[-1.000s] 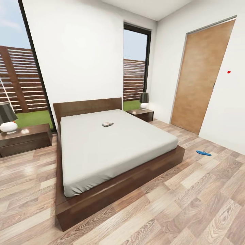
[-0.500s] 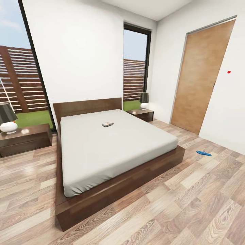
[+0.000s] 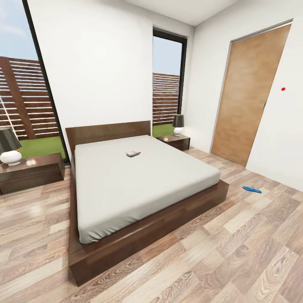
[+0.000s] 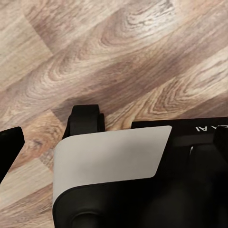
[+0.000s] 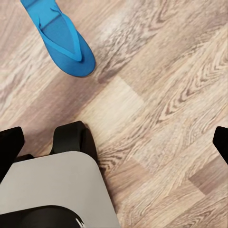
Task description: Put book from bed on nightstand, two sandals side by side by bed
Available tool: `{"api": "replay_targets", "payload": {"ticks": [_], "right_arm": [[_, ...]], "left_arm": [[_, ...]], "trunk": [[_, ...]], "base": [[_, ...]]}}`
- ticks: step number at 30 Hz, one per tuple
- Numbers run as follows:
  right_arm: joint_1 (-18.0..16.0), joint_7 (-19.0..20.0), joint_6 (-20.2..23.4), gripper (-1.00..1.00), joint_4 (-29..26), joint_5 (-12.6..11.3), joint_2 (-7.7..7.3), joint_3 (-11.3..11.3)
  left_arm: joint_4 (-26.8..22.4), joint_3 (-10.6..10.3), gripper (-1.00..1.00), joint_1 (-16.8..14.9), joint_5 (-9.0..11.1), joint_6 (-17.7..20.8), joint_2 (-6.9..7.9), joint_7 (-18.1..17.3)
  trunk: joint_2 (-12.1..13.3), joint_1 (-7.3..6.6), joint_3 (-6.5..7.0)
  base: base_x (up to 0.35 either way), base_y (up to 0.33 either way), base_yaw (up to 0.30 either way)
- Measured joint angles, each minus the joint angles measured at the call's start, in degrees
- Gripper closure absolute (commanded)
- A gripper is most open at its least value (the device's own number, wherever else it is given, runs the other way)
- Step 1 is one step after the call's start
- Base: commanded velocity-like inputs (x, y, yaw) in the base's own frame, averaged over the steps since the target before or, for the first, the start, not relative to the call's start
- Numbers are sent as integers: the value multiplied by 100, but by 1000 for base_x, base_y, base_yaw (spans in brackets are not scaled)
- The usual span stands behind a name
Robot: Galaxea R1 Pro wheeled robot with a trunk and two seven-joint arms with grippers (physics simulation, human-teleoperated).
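The book lay on the bed toward the headboard. One sandal rested on the plank floor well right of the bed; another lay near the robot's base (right wrist view). Nightstands flanked the headboard. Both hands were wide open.

Bed: dark brown frame, off-white mattress. Sandal: bright blue. Floor: brown wood-grain planks. Walls: white.
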Motion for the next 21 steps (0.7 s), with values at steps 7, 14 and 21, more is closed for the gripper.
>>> {"api": "replay_targets", "payload": {"ticks": [7,14,21], "right_arm": [[0,8,-4,-100,-2,0,9,4],[1,-94,16,-100,-7,2,21,18],[1,-97,-16,-100,-8,6,9,18]], "left_arm": [[3,-1,-100,2,0,-8,2,1],[3,0,-100,2,0,-18,2,1],[3,-4,-100,2,0,-29,4,2]], "trunk": [[0,0,0],[0,0,0],[0,0,0]], "base": [[0,0,0],[0,0,0],[0,0,0]]}}
